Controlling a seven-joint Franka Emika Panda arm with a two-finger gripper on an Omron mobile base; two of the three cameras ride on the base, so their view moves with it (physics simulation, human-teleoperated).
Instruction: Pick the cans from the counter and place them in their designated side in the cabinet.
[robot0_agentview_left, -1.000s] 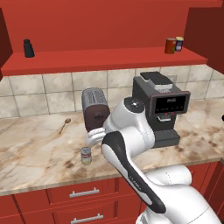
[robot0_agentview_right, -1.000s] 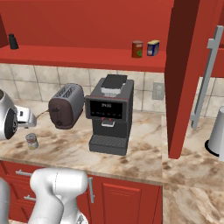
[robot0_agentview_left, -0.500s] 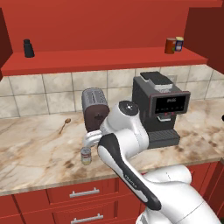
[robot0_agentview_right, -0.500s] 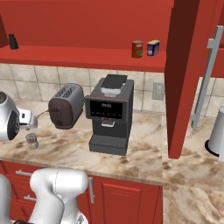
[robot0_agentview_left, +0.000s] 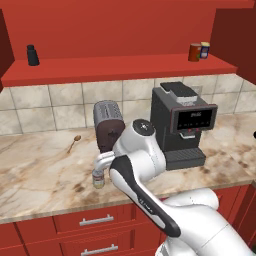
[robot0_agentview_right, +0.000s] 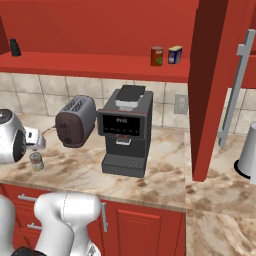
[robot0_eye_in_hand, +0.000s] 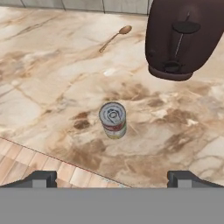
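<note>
Gripper (robot0_eye_in_hand: 112, 177) hangs above the silvery can (robot0_eye_in_hand: 113, 119), jaws released and spread wide, holding nothing; both finger tips sit low in the hand view with the can roughly centred between them but further out along the line of sight. The can stands upright on the counter (robot0_agentview_left: 45, 175), near the front edge, just ahead of the toaster (robot0_eye_in_hand: 183, 37); it shows in the left base view (robot0_agentview_left: 98, 178) and right base view (robot0_agentview_right: 36, 161) directly under the hand. The dark red can (robot0_agentview_left: 194, 52) is already up on the cabinet shelf (robot0_agentview_left: 120, 65) toward its right end, beside a blue-and-yellow can (robot0_agentview_left: 204, 49); a small black shaker (robot0_agentview_left: 32, 55) stands at the left end. Step in hand, as I judge it: descend and grasp. To do it well, come straight down with the can kept centred, close across the round wall below the rim, and keep the hand clear of the toaster. Materials: the can is a short metal cylinder with a ribbed silvery lid and a pale label banded red and green, probably smooth, so it needs a firm, square pinch. The counter is polished veined marble, beige-brown, hard and level. The toaster is dark, rounded and glossy. A wooden spoon (robot0_eye_in_hand: 114, 37) lies toward the back edge, well apart.
</note>
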